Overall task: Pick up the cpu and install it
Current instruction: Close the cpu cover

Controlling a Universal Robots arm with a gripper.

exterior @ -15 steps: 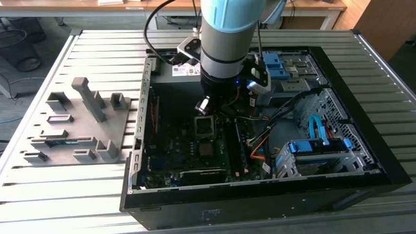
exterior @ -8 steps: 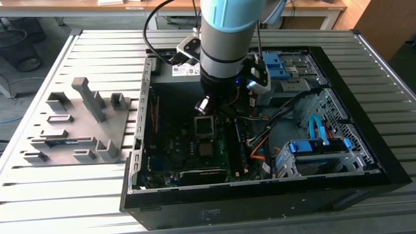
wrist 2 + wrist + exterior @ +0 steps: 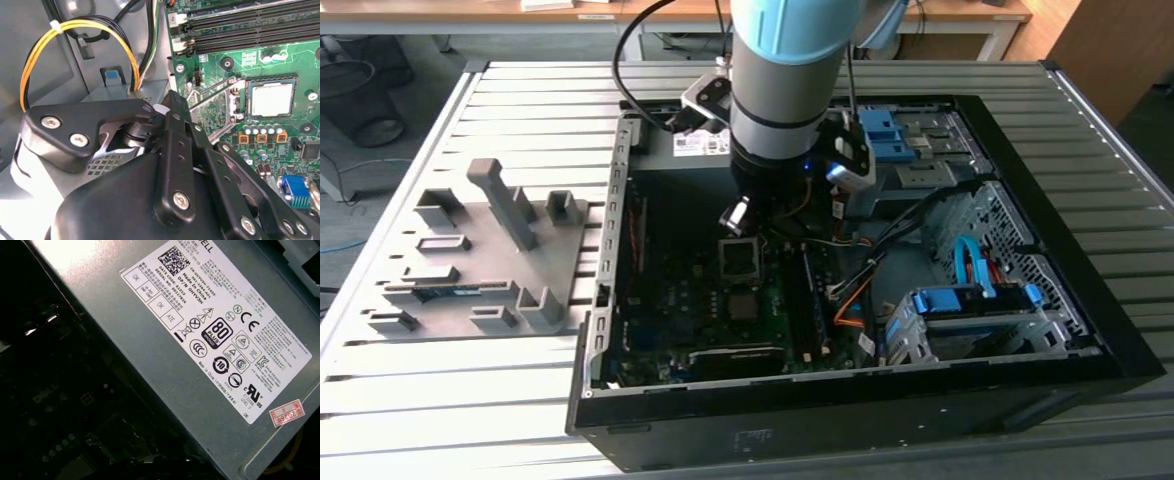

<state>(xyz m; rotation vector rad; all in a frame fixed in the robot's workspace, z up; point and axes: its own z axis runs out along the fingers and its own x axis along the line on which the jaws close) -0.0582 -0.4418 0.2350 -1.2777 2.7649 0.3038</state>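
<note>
Although the arm hangs inside the open computer case point(image 3: 1067, 300), the cpu point(image 3: 271, 99) is seen in the second wrist view already lying in its socket point(image 3: 270, 77) on the green motherboard point(image 3: 235, 55), with the retention frame point(image 3: 212, 107) swung up beside it. The gripper point(image 3: 736, 216) is seen above the board in the exterior view, and its jaws are together. The chip is judged light, stiff and fragile (its underside especially), and best taken by opposite edges. The power supply point(image 3: 150, 350) lies close by.
</note>
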